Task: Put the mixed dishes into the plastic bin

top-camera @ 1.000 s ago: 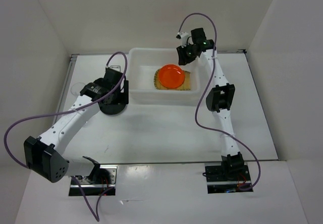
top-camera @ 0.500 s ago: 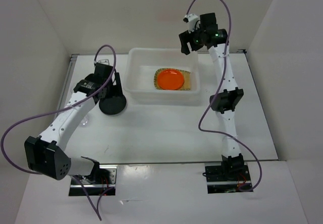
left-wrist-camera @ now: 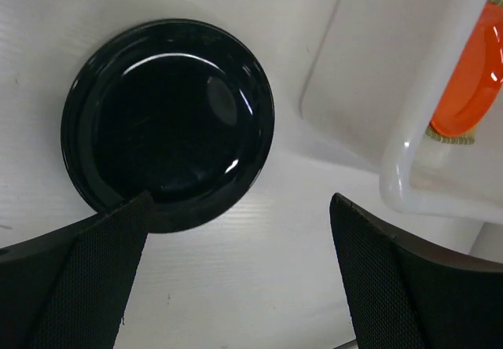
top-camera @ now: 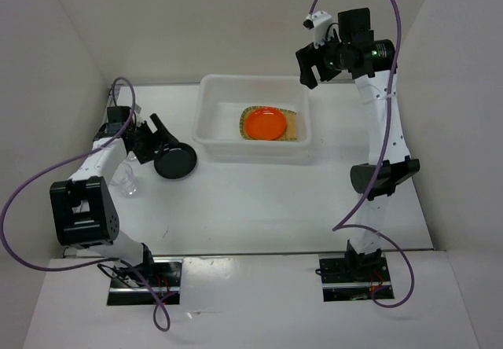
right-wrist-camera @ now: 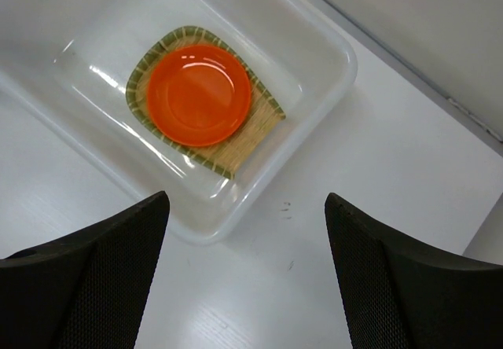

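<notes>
The plastic bin (top-camera: 211, 133) sits mid-table. Inside it the orange plate (top-camera: 265, 123) lies on the bamboo tray (top-camera: 293, 131); the right wrist view shows the same plate (right-wrist-camera: 199, 94), tray (right-wrist-camera: 236, 148) and bin (right-wrist-camera: 330, 58). My right gripper (top-camera: 309, 67) hangs high over the bin's far right corner, open and empty (right-wrist-camera: 245, 270). The black plate (top-camera: 175, 161) rests flat on the table left of the bin. My left gripper (top-camera: 161, 146) is open at its left edge, low, one finger (left-wrist-camera: 78, 286) overlapping the black plate's (left-wrist-camera: 169, 121) rim in the left wrist view. A clear cup (top-camera: 126, 182) stands beside the left arm.
White walls close in the table on the left, back and right. The bin's rim (left-wrist-camera: 409, 168) runs close to the right of the black plate. The left arm's purple cable (top-camera: 31, 192) loops out toward the left wall.
My right gripper opened and rose up and to the right, away from the orange plate in the bin. My left arm swung back left, its gripper now at the black plate's left side.
</notes>
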You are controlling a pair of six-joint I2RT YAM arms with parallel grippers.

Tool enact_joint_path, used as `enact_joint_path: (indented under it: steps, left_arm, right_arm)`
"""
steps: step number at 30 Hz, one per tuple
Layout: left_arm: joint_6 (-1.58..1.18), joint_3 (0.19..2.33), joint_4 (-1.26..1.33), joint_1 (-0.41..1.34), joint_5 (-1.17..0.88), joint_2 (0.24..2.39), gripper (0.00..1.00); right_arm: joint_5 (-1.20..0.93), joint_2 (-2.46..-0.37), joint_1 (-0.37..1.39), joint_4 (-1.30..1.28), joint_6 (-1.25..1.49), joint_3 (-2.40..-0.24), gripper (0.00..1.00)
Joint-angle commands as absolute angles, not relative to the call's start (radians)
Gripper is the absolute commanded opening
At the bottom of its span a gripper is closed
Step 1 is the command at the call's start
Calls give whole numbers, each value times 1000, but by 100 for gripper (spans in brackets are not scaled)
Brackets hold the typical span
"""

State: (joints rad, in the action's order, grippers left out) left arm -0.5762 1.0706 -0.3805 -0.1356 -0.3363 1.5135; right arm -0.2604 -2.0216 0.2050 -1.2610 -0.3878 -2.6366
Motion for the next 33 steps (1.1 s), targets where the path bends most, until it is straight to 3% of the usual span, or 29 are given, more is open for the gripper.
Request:
enact_joint_path:
  steps: [1, 19, 33]
  left_arm:
    - [-543, 1112, -284, -178, -497, 1569, 99]
    - [-385, 1371, -521, -210, -293, 1810, 99]
    - [-394, 1339, -522, -201, -202, 1839, 99]
  right_arm:
    - [-229, -1967, 209, -1295, -405, -2564, 85]
    - [-167, -1921, 209, -1295, -425, -2528, 85]
    - [-144, -1879, 209, -1295, -434, -2468, 84]
